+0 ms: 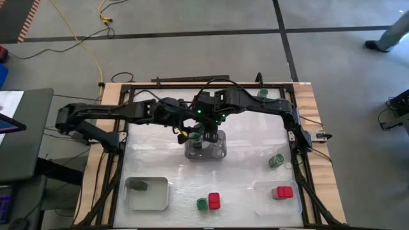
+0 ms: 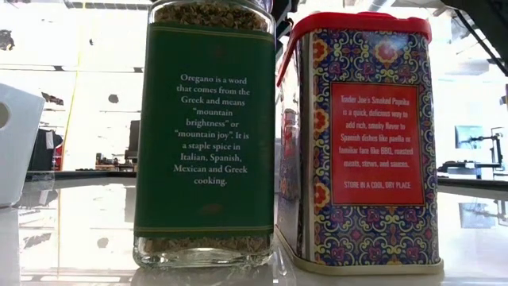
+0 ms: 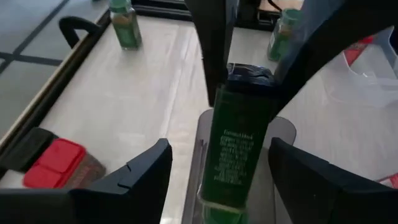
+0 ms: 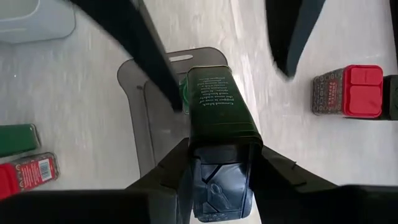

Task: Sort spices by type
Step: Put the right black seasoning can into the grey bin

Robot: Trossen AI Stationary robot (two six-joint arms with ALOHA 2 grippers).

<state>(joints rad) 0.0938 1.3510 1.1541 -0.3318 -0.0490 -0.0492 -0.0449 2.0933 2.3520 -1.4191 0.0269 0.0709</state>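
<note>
Both arms meet over the clear smoky-grey plastic bin [image 1: 205,150] at the tabletop's middle.

We judge the right gripper [image 4: 219,163], clamped on a dark green rectangular spice tin [image 4: 214,106], holds it up there for the left one to take; the left gripper [image 3: 217,177] flanks it, fingers apart. We count two more trays, three red-topped boxes, about four green-lidded jars.

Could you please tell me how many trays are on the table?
3: a white tray at front left, a clear tray at front right, and a grey tray in the centre. None seems hidden.
</note>
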